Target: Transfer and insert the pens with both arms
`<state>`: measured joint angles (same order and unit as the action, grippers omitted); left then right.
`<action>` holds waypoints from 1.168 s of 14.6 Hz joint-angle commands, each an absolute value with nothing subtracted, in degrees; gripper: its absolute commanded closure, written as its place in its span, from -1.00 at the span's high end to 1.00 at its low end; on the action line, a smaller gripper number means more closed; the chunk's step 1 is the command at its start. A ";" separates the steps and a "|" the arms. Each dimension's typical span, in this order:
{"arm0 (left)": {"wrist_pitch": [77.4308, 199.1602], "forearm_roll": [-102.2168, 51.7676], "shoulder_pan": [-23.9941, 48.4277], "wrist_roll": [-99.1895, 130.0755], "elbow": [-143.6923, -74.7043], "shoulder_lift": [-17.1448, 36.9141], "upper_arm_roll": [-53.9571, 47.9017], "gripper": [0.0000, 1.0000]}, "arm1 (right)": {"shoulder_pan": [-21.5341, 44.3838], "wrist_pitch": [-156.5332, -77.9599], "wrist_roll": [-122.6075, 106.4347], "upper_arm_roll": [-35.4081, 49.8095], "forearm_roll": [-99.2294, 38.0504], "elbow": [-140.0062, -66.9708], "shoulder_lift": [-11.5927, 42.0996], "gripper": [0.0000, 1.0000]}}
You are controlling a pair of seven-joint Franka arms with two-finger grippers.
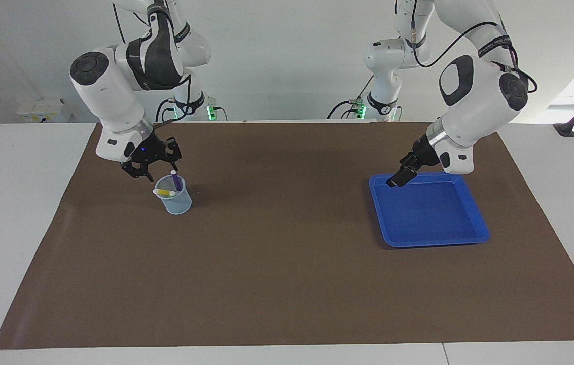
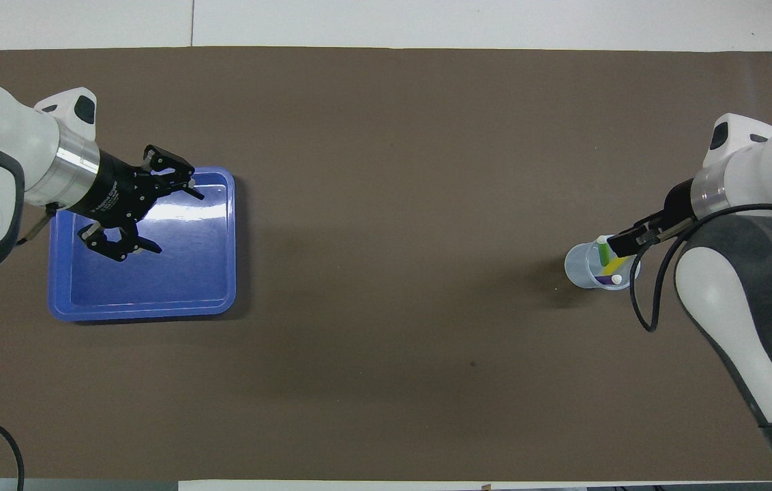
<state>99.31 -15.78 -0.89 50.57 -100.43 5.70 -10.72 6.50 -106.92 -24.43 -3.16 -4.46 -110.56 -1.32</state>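
A robotics lab: robot arms (image 1: 114, 96) over a brown mat (image 1: 287, 263).

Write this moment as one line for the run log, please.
pens: all three in cup | tray: nothing in it | left gripper: open over tray | right gripper: open by cup

White table (image 1: 23, 213) under a brown mat (image 1: 287, 263), pale wall (image 1: 287, 56)

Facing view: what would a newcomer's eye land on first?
The blue tray at the left arm's end of the brown mat, with no pens in it, and the left claw hanging over it. Then the clear cup at the right arm's end, holding the purple pen, yellow pen and green pen, the open right claw just above it.
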 commanded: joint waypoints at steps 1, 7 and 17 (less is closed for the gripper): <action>97.48 -11.36 1.93 42.13 -102.22 2.03 -6.16 1.00 | 6.24 -102.93 -22.42 -3.16 -4.13 -107.24 -2.63 1.00; 91.16 -1.77 5.18 19.64 -98.01 -0.88 -0.88 1.00 | 4.05 -87.99 -9.60 -3.43 -3.25 -95.02 -2.55 1.00; 82.95 0.88 11.51 -1.93 -95.51 -3.86 5.54 1.00 | 0.61 -83.06 -8.79 -4.56 2.55 -90.79 -1.50 1.00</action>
